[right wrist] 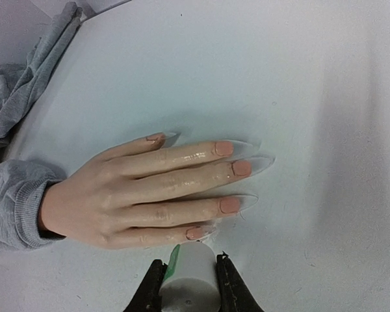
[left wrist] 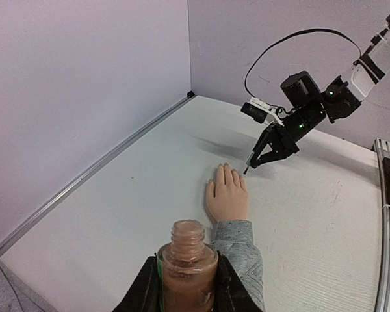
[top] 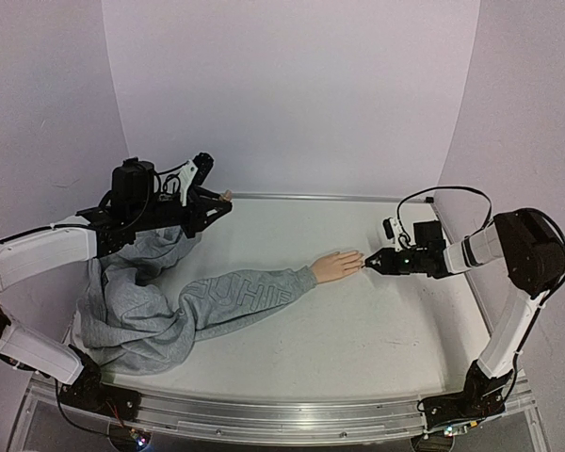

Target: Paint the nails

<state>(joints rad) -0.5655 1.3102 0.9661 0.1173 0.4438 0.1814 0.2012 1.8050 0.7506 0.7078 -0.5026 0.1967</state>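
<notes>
Five nails (right wrist: 230,205), just beyond right fingers (right wrist: 229,286)

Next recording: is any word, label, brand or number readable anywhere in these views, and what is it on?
On the grey sweatshirt sleeve: outlined block lettering, too small and creased to read.
On the brown glass polish bottle in the left tool: no label shows.
On the white cylindrical cap in the right tool: no marking.
Nothing else carries text.
</notes>
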